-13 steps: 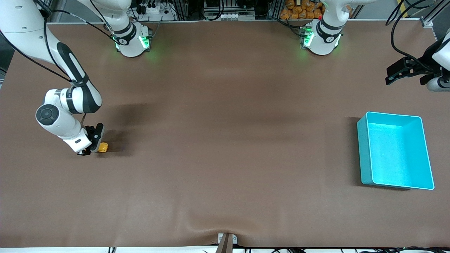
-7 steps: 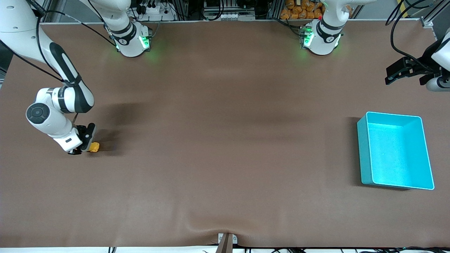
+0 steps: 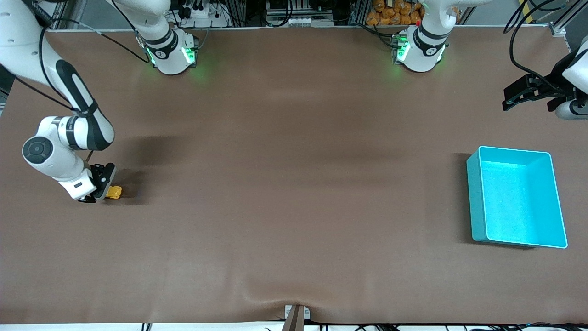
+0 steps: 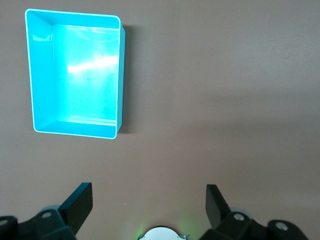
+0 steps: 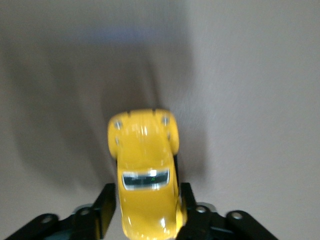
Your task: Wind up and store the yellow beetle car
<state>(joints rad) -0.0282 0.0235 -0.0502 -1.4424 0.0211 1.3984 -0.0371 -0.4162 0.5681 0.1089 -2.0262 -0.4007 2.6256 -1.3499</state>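
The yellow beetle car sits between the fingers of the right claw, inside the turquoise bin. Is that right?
Not quite. The yellow beetle car is between the right claw's fingers, but on the bare table at the right arm's end. The turquoise bin holds nothing, as the front view shows.

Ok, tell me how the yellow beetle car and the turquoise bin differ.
The yellow beetle car is tiny, rounded and glossy yellow; the turquoise bin is far larger, boxy and open-topped. The car sits between the jaws of the right gripper at the right arm's end of the table; the bin stands alone at the left arm's end. Both rest on the brown table.
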